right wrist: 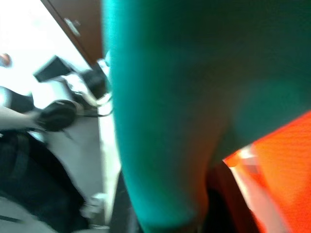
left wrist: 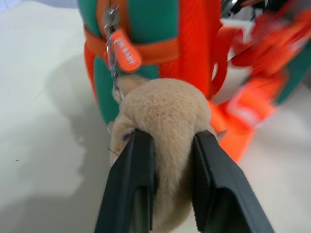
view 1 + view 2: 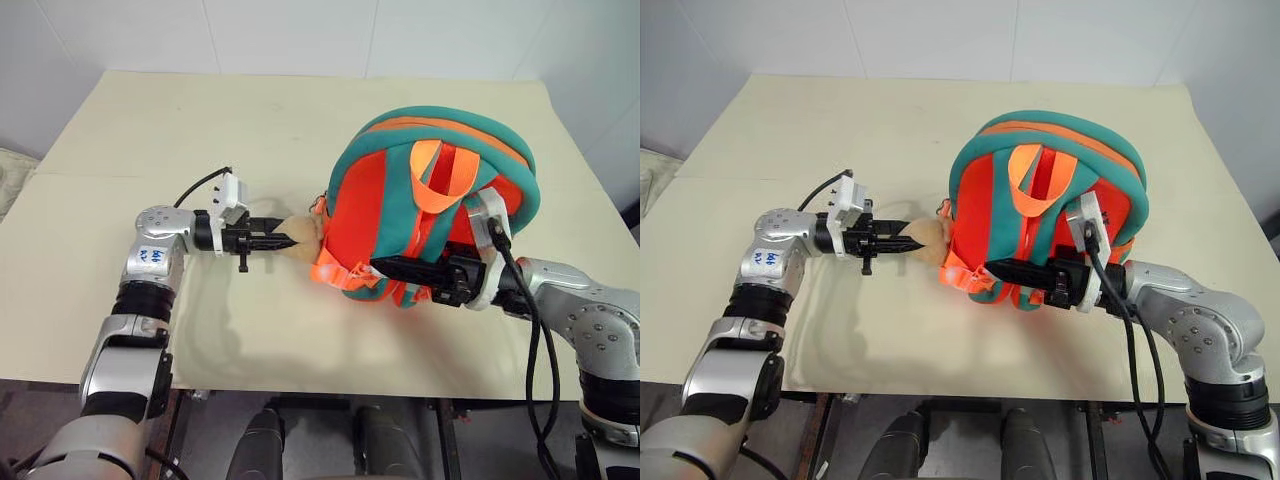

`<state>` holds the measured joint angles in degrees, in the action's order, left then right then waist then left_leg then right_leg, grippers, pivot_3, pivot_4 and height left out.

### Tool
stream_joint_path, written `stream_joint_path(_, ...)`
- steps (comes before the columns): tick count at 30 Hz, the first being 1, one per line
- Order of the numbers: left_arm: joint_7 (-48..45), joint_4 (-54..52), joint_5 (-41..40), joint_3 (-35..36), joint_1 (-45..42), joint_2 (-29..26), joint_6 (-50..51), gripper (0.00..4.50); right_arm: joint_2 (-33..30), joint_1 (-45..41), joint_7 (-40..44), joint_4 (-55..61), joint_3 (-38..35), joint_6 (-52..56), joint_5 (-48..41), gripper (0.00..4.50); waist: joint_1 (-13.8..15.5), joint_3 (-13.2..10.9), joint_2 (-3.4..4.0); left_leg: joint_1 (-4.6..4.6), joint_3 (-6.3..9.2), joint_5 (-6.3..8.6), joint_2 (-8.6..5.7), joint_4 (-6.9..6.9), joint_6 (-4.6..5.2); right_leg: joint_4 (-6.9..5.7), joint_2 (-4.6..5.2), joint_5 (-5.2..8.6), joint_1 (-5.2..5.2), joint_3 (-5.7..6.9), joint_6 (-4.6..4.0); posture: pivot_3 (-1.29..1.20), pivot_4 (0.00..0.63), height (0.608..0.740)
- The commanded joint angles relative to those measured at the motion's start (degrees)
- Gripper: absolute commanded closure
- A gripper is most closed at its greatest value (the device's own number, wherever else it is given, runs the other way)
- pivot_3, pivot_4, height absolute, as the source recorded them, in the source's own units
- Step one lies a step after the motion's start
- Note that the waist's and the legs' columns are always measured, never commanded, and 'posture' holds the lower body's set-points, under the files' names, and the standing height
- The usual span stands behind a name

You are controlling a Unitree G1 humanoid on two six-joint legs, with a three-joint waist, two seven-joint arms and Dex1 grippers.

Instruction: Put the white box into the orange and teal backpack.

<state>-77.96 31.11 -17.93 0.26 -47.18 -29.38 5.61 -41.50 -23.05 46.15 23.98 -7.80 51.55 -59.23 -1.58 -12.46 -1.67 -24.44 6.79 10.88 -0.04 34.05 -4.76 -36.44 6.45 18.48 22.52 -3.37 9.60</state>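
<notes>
Head views: orange and teal backpack (image 3: 430, 215) stands upright on the cream table (image 3: 150, 130), right of centre, strap side toward the camera, its orange top loop (image 3: 437, 180) hanging down over the teal and orange back panel. A tan plush toy (image 3: 303, 238) hangs off the pack's left lower side, just above the tabletop. The left gripper (image 3: 283, 241) reaches in level from the left, with its black fingers at the toy. The right gripper (image 3: 385, 268) comes in level from the right, lying across the pack's lower front among the orange strap ends (image 3: 338, 272); whether its fingers are apart or clamped on anything cannot be told here. Left wrist view: both black fingers (image 2: 133, 189) press into the sides of the plush toy, so this hand is clamped on it. The toy hangs by a metal chain (image 2: 114, 68) beside an orange zip tag (image 2: 125, 51), against the pack's teal and orange side. Right wrist view: teal fabric of the pack (image 1: 194, 87) lies close against the camera with an orange panel (image 1: 282, 165) beside it, and the fingers cannot be made out. The white box cannot be located in any view.
</notes>
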Motion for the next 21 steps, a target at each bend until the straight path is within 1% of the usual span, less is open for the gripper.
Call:
stream_joint_path(1,1.2,-9.6,-4.2,3.6,1.5,-3.0,4.7,2.27,-3.8,0.9,4.6,3.0,-3.6,-3.9,1.9,2.75,0.0,0.0,0.00,0.01,0.01,0.00,0.00,0.00,0.00,0.01,0.00,0.00,-0.02,0.00,0.00,0.00,0.150,0.740)
stream_joint_path(5,1.7,-18.5,-6.6,5.8,7.2,-8.4,11.2,0.98,-11.2,7.9,9.8,3.2,-10.6,-5.4,4.0,1.39,0.1,0.0,0.01,0.04,0.00,0.00,-0.01,-0.02,0.00,0.07,0.02,0.01,-0.08,0.00,-0.01,0.00,0.150,0.740)
stream_joint_path(6,2.0,-19.8,-7.2,6.4,8.5,-9.3,11.9,0.62,-12.9,10.5,11.6,3.0,-12.1,-6.3,5.1,0.97,0.1,0.0,0.01,0.05,0.00,0.01,-0.01,-0.07,0.01,0.13,0.02,0.01,-0.09,0.00,-0.01,0.00,0.150,0.740)
stream_joint_path(7,1.7,-21.2,-7.8,7.1,10.1,-10.3,12.0,0.36,-14.4,13.6,14.0,2.6,-14.3,-7.4,6.1,0.72,0.1,0.0,0.01,0.06,0.00,0.01,0.00,-0.08,0.01,0.16,0.01,0.01,-0.10,0.00,-0.01,0.00,0.150,0.740)
stream_joint_path(8,1.2,-22.2,-8.0,7.7,11.6,-11.2,11.1,0.04,-15.2,16.1,14.6,1.7,-16.4,-8.8,7.9,0.35,0.1,0.0,0.00,0.05,0.00,0.01,-0.01,-0.08,0.01,0.16,0.01,0.01,-0.09,0.00,-0.02,0.00,0.150,0.740)
stream_joint_path(9,0.3,-23.3,-8.3,8.0,13.3,-12.4,11.3,0.00,-15.7,18.1,15.4,0.9,-18.3,-9.8,8.9,0.02,0.1,0.0,0.00,0.12,0.00,0.01,0.00,-0.09,0.01,0.19,0.00,0.02,-0.16,0.01,-0.03,0.00,0.150,0.740)
stream_joint_path(12,0.4,-24.7,-8.9,9.1,15.8,-14.1,11.1,0.00,-17.0,21.9,18.1,-1.5,-21.8,-12.3,11.5,0.02,0.1,0.0,0.01,0.20,-0.04,0.01,0.00,-0.10,0.01,0.30,0.01,-0.01,-0.26,0.00,-0.06,0.00,0.150,0.740)
stream_joint_path(15,2.3,-24.9,-9.8,11.7,18.3,-14.9,10.9,0.00,-16.6,25.1,19.5,-5.1,-24.3,-18.4,17.2,0.02,0.0,0.0,0.01,0.29,-0.07,0.00,0.04,-0.10,0.02,0.47,0.01,-0.04,-0.36,0.03,-0.11,0.00,0.150,0.740)
stream_joint_path(18,3.3,-26.6,-10.0,12.6,21.2,-15.3,10.7,0.00,-15.9,26.3,20.1,-6.9,-25.1,-22.1,19.8,0.02,-0.1,0.0,0.02,0.35,-0.15,-0.01,0.05,-0.09,0.04,0.59,0.04,-0.08,-0.47,0.02,-0.16,0.00,0.150,0.740)
stream_joint_path(21,4.7,-30.1,-11.8,13.9,24.1,-15.7,13.0,0.00,-17.0,24.9,20.6,-9.5,-23.9,-23.3,21.1,0.02,0.0,0.0,0.03,0.37,-0.16,-0.01,0.05,-0.09,0.04,0.62,0.06,-0.08,-0.49,0.02,-0.16,0.00,0.150,0.740)
